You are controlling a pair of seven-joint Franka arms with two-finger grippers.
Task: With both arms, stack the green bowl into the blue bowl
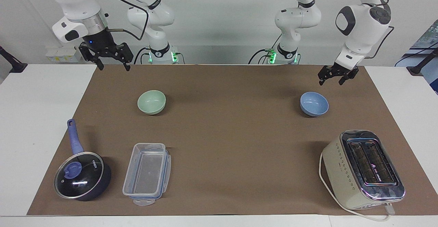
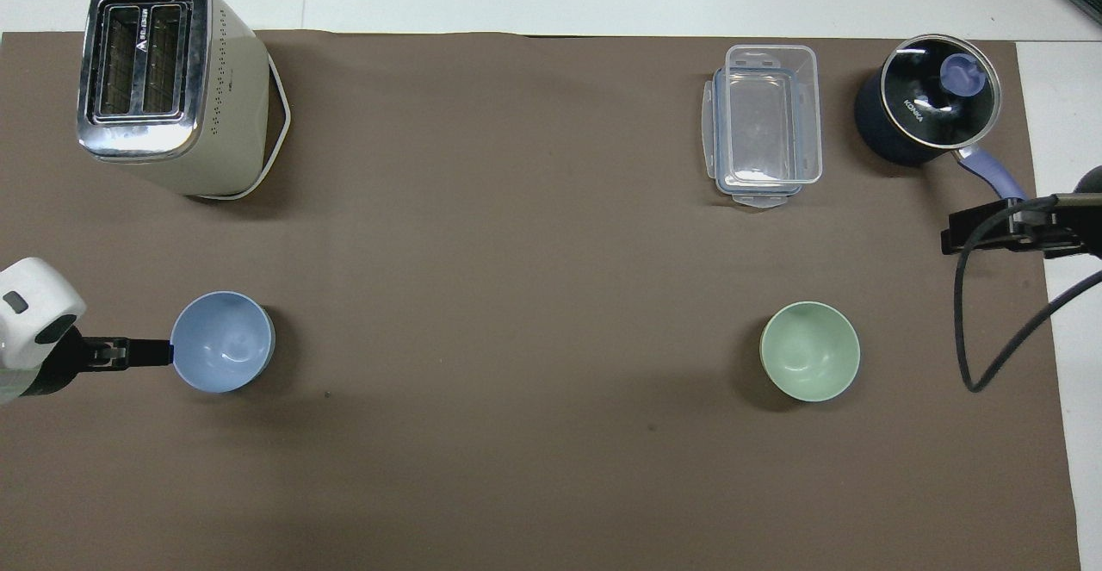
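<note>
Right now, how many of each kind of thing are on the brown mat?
Bowls: 2, the green bowl and the blue bowl
Pots with lid: 1, the pot
Clear plastic boxes: 1, the box
Toasters: 1, the toaster
Total: 5

"KONKA" in white on the glass lid [image 2: 932,92] of the dark pot [image 2: 887,142].
</note>
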